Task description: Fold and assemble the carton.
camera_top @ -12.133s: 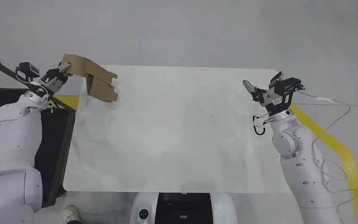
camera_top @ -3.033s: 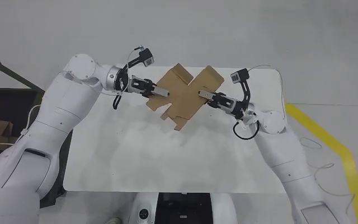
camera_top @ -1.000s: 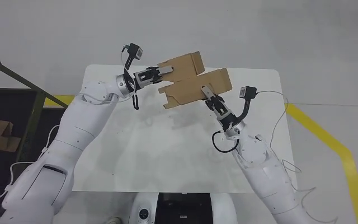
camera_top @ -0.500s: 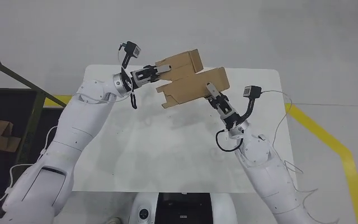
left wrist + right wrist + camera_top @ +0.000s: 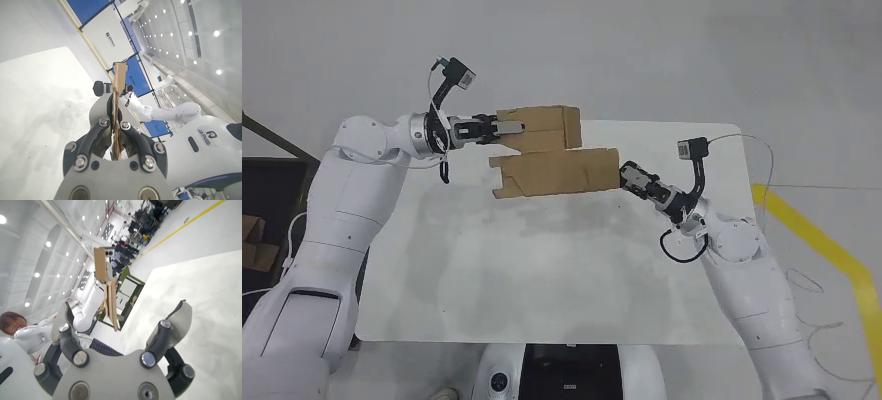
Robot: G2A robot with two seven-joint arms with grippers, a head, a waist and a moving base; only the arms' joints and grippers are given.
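Carton, a flat brown corrugated cardboard blank [image 5: 557, 172], hangs in the air above the wide white rectangular table [image 5: 542, 290], over its far half and clear of the surface. It shows as two long panels lying side by side, the farther one offset toward the robot's left. Its long axis runs across the table from one arm to the other.

Both wrist views see the carton edge-on, so the sheet lies roughly level rather than standing on its edge.

The left gripper [image 5: 510, 128] pinches the left end of the farther panel. In the left wrist view its black fingers [image 5: 108, 102] press together on the cardboard edge, which runs straight out ahead of them.

The right gripper [image 5: 627, 178] sits just at the opposite end, by the right end of the nearer panel. Its fingers [image 5: 65, 313] are spread wide, and nothing is clamped between them. The carton's near end lies straight ahead, in line with the gap. Whether the fingertips touch the cardboard cannot be told.

The next move likely turns on this line-up. The right arm is the nearer one to the free end and needs only a short advance along the carton's long axis before closing
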